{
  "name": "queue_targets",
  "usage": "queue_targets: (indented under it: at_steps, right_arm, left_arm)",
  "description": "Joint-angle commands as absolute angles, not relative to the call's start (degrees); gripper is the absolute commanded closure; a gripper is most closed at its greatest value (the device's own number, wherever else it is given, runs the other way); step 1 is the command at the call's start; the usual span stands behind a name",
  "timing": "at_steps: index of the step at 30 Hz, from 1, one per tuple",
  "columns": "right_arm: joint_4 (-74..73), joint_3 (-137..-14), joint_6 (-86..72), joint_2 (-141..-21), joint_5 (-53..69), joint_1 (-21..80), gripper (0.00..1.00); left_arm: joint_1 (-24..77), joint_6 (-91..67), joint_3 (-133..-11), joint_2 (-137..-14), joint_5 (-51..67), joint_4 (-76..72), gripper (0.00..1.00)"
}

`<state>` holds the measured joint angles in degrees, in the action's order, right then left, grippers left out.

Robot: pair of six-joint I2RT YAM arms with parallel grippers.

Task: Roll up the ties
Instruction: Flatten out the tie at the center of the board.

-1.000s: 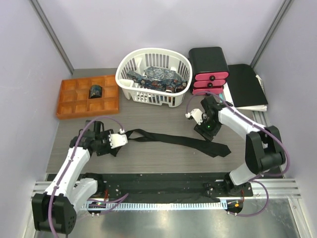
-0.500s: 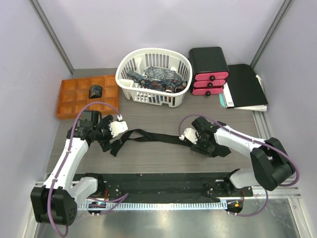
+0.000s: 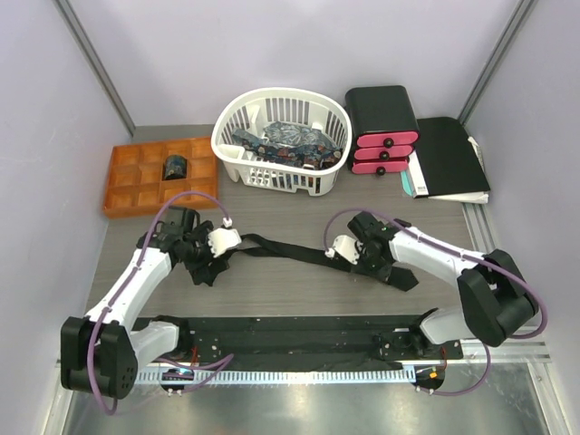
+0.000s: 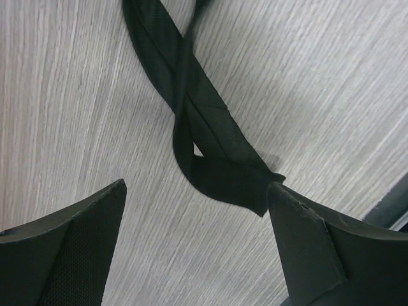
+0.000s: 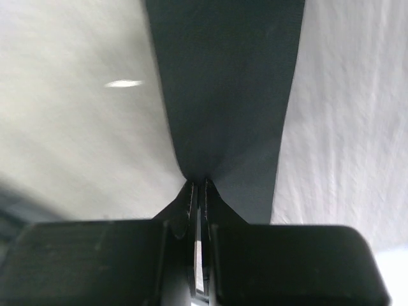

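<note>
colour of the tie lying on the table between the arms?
Plain black, no pattern. The tie shows best in the left wrist view.

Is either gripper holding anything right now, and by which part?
The right gripper pinches the black tie on its wide part, near that end. The left gripper is open, holding nothing.

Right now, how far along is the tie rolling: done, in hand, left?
Done: one rolled tie sits in a tray compartment. In hand: the black tie lies unrolled on the table; the right gripper is shut on it, the left gripper open over its other end. Left: rolling it, then the patterned ties in the basket.
</note>
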<state>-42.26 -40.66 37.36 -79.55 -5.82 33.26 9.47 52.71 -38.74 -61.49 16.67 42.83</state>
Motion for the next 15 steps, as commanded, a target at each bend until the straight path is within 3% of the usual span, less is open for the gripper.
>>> queue_targets:
  at_steps: [1, 6, 9, 15]
  right_arm:
    - [-58.07, -50.70, 41.83, -78.48, 16.92, 31.91, 0.99]
    - [-70.11, -59.23, 49.21, -83.22, 33.47, 31.12, 0.99]
    - [-74.25, -61.52, 52.46, -87.95, 39.87, 29.80, 0.99]
    - [-81.73, -65.91, 56.08, -98.76, 51.58, 27.51, 0.99]
  left_arm:
    - [9.67, 51.41, -39.37, -61.79, 20.09, 39.20, 0.10]
    - [10.19, 55.63, -41.39, -57.93, 31.71, 37.98, 0.05]
    - [15.54, 57.04, -41.57, -57.13, 32.87, 34.82, 0.02]
    - [34.67, 50.54, -42.97, -63.16, 33.40, 22.25, 0.03]
